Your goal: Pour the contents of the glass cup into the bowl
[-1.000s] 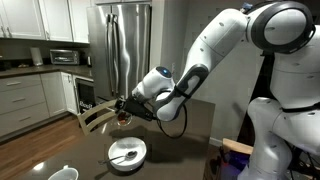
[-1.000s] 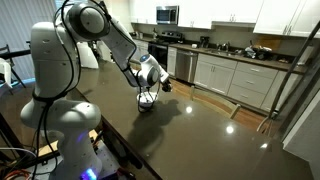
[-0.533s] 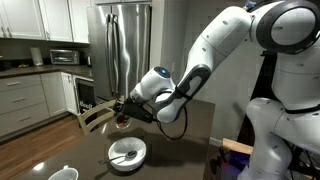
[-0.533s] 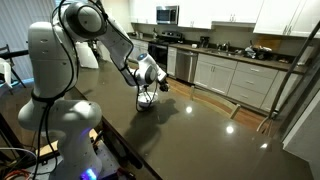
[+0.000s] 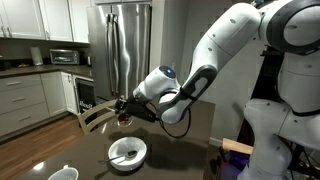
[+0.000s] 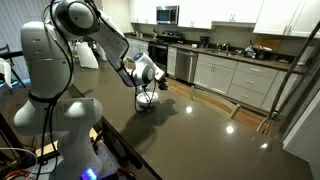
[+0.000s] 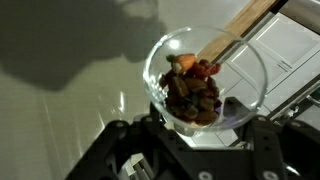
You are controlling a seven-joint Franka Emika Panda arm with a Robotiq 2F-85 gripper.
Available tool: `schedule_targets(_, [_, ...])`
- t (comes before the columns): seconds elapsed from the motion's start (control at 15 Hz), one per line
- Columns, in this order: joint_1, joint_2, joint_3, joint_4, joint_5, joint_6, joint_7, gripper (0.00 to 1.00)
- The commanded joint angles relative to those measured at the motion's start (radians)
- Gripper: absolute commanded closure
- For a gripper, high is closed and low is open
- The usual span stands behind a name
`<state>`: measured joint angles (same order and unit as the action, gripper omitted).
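We see the gripper [image 5: 121,109] squeezed on the glass cup [image 7: 212,58], reddish-brown bits [image 7: 192,92] inside it, cup up over the white bowl [image 5: 143,151], maybe a spoon [image 5: 124,156] in the bowl.

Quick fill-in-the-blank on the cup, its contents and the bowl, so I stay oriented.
The gripper is shut on a cup made of clear ____. The bits inside it are reddish-____. In an exterior view, the wide white ____ sits on the dark table.
Missing: glass; brown; bowl.
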<state>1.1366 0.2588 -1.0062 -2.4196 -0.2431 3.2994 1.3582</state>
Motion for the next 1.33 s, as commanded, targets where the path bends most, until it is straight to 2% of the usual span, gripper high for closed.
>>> schedule_targets(0.0, [0.079, -0.059, -0.073, -0.031, 0.003, -0.005, -0.004, 0.58])
schedule_targets(0.33, [0.165, -0.038, -0.162, -0.037, 0.008, 0.042, 0.003, 0.58])
schedule_targets(0.87, [0.270, -0.034, -0.247, -0.052, 0.003, 0.052, -0.003, 0.58])
schedule_targets(1.27, [0.399, 0.020, -0.368, -0.111, 0.023, 0.197, -0.005, 0.58])
